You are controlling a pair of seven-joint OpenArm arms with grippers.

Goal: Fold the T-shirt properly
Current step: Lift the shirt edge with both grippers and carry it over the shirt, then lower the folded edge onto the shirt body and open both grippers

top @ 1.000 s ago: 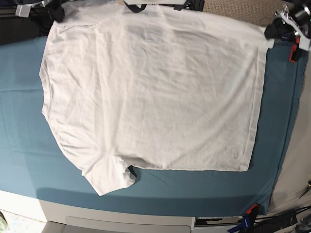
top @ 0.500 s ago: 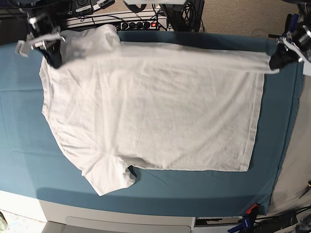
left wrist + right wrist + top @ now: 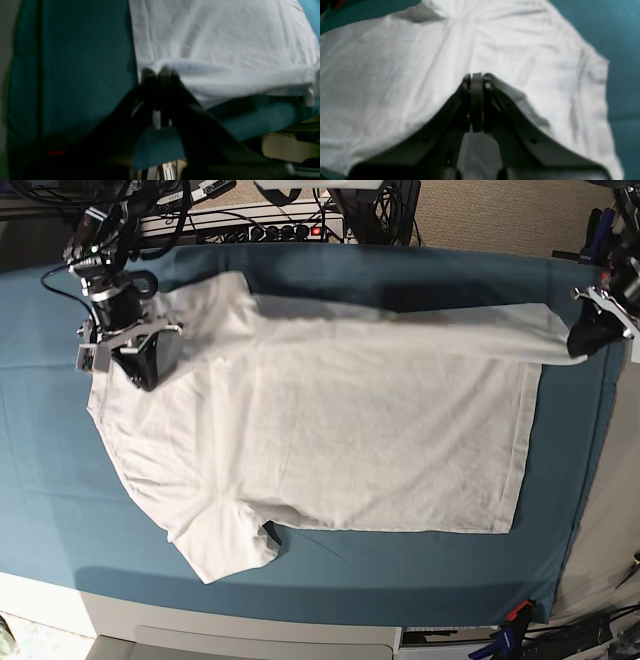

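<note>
The base view is evenly lit and sharp, bowed at its edges. Both wrist views are soft, and the left one is dim; the left hand point(image 3: 160, 75) is a blurred black silhouette, its surroundings underexposed.

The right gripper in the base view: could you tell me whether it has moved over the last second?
Yes. The right gripper, shut on the T-shirt, has come toward the camera, away from the teal cloth's far edge.
</note>
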